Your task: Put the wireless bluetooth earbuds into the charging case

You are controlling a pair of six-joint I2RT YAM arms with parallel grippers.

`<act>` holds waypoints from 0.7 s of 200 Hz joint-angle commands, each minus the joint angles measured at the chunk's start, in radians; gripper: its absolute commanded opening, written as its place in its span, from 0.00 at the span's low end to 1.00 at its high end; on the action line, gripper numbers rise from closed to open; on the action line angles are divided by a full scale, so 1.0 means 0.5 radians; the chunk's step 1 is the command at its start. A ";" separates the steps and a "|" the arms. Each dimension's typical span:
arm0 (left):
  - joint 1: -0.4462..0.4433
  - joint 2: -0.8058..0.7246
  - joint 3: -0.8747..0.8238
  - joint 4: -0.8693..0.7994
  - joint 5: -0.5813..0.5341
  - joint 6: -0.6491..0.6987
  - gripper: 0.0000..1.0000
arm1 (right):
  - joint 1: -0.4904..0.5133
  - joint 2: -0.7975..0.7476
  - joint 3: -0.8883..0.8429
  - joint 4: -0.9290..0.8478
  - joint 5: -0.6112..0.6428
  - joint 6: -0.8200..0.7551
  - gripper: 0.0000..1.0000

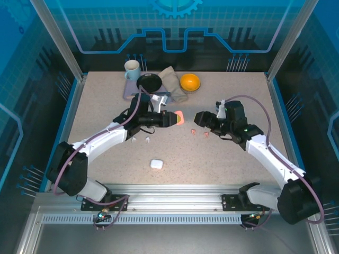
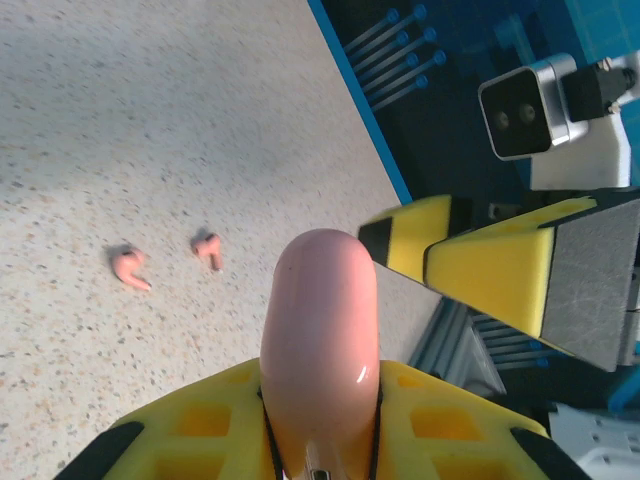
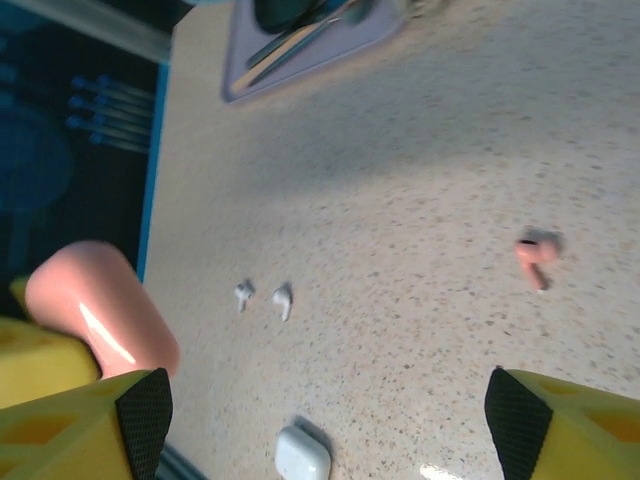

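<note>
Above the middle of the speckled tabletop [image 1: 222, 164], the left hand [image 1: 170, 118] is clamped tight on the rounded glossy pink charging case [image 2: 320, 330], lifted off the surface. The right hand [image 1: 200, 117] stands spread wide just beside it, gripping nothing. The 2 tiny pink plastic earbuds [image 2: 130, 268] lie near each other below (the lid looks shut, so it probably needs opening first). Hold the case level and steady, then bring the right hand across to it.
</note>
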 commanded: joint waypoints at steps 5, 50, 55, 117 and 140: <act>0.006 -0.032 0.126 -0.277 0.277 0.201 0.01 | 0.068 -0.040 -0.025 0.285 -0.253 -0.249 0.84; 0.004 -0.008 0.162 -0.290 0.328 0.205 0.01 | 0.194 0.086 0.074 0.315 -0.211 -0.262 0.82; 0.004 -0.011 0.164 -0.292 0.332 0.208 0.01 | 0.200 0.101 0.082 0.326 -0.211 -0.259 0.82; 0.005 -0.033 0.170 -0.330 0.358 0.241 0.00 | 0.224 0.273 0.098 0.330 -0.132 -0.246 0.77; 0.006 -0.084 0.154 -0.323 0.309 0.248 0.00 | 0.180 0.280 0.009 0.313 -0.068 -0.238 0.75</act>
